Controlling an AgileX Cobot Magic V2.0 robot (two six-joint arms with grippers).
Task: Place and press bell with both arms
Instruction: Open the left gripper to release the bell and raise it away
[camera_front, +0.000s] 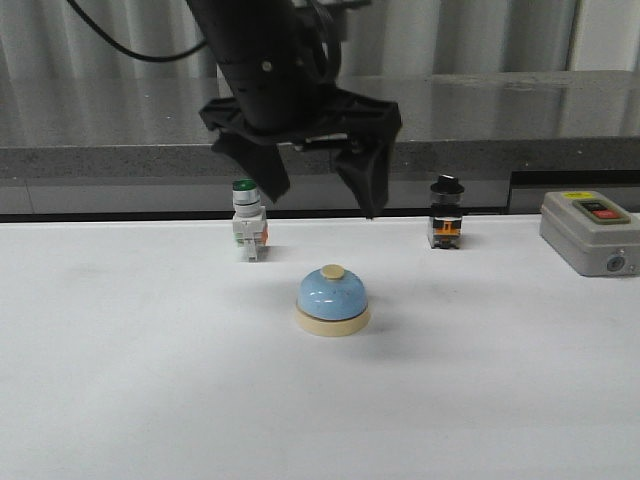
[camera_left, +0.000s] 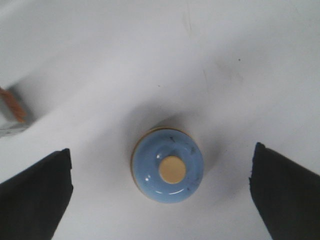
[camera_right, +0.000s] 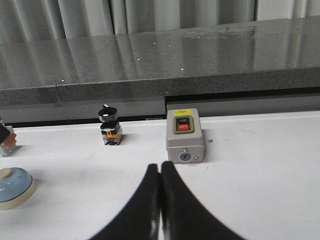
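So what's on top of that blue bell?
A cream knob tops the bell. The open left gripper hangs above it, not touching. The bell covers whatever lies beneath it on the table.

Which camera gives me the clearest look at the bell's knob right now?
The left wrist view: it looks straight down on the bell, its knob centred between the open left gripper fingers. The front view shows the bell side-on below that gripper. The right wrist view catches only part of it at the frame edge.

Glossy blue-glazed bell (camera_front: 332, 299) on matt white desk (camera_front: 150, 380); speckled polished stone ledge (camera_front: 520, 110); matt black plastic pincer (camera_front: 320, 200).
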